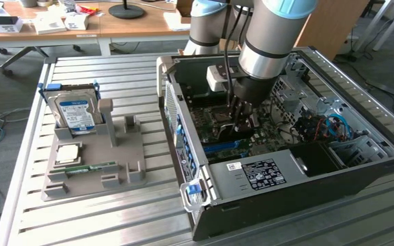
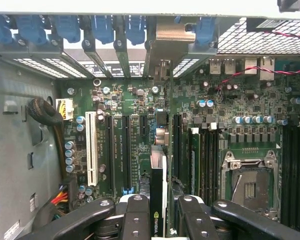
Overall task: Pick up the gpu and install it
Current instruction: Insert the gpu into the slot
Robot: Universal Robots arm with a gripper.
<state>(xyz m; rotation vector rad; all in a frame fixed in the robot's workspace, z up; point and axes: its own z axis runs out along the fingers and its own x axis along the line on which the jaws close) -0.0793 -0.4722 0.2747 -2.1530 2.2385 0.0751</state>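
Note:
My gripper [image 1: 242,120] reaches down into the open computer case [image 1: 279,169], just above the motherboard [image 2: 140,125]. It is shut on the gpu [image 2: 158,192], a thin card seen edge-on between the two black fingers [image 2: 135,215]. The card runs from the fingers towards the case's rear wall. Its silvery bracket [image 2: 172,37] stands at the row of blue slot clips [image 2: 102,27]. The card's lower edge lies along the motherboard between the long black expansion slots [image 2: 125,150] and the memory slots [image 2: 205,155]. In the exterior view the gpu [image 1: 241,133] shows as a dark shape under the fingers.
A grey fixture [image 1: 115,154] on the slatted metal table holds an upright blue-labelled hard drive [image 1: 74,113], a square processor [image 1: 69,152] and a narrow green memory stick [image 1: 91,168]. Inside the case are an empty processor socket [image 2: 247,185], cables [image 1: 320,128] and a silvery grey power supply [image 1: 266,171].

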